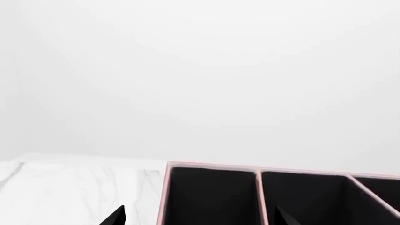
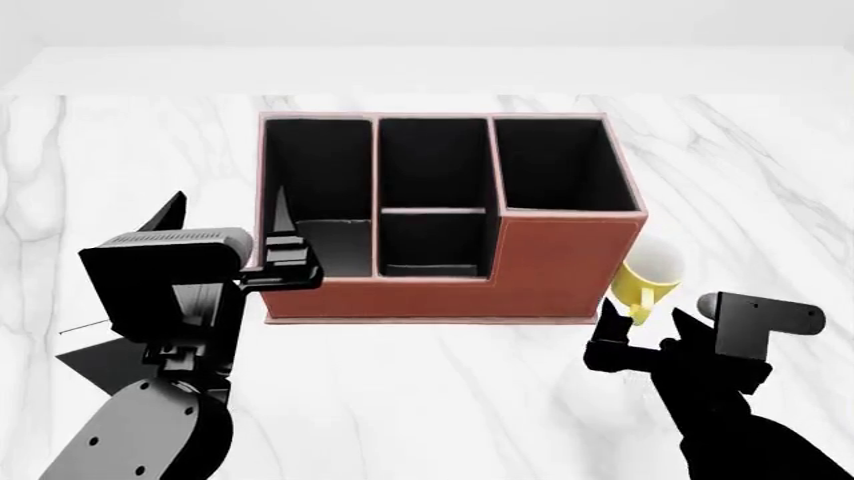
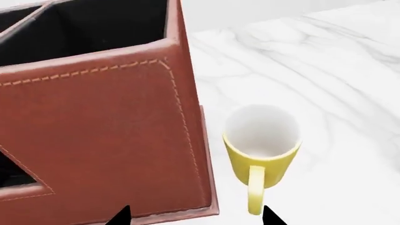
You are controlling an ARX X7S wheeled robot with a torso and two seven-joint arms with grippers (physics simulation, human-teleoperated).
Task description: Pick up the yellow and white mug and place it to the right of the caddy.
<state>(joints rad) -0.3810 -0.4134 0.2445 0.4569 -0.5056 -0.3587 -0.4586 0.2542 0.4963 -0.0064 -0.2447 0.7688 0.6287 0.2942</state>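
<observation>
Standing upright beside the caddy, the yellow and white mug looks empty; both jaws gape, holding nothing.

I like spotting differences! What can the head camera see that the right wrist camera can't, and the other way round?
Only the head view shows both grippers, the left gripper and right gripper, and all four black compartments of the caddy. Only the right wrist view shows the orange stitching on the caddy's side and straight down into the mug, which is empty. Both show the mug standing upright on the table, right of the caddy, handle toward the robot.
</observation>
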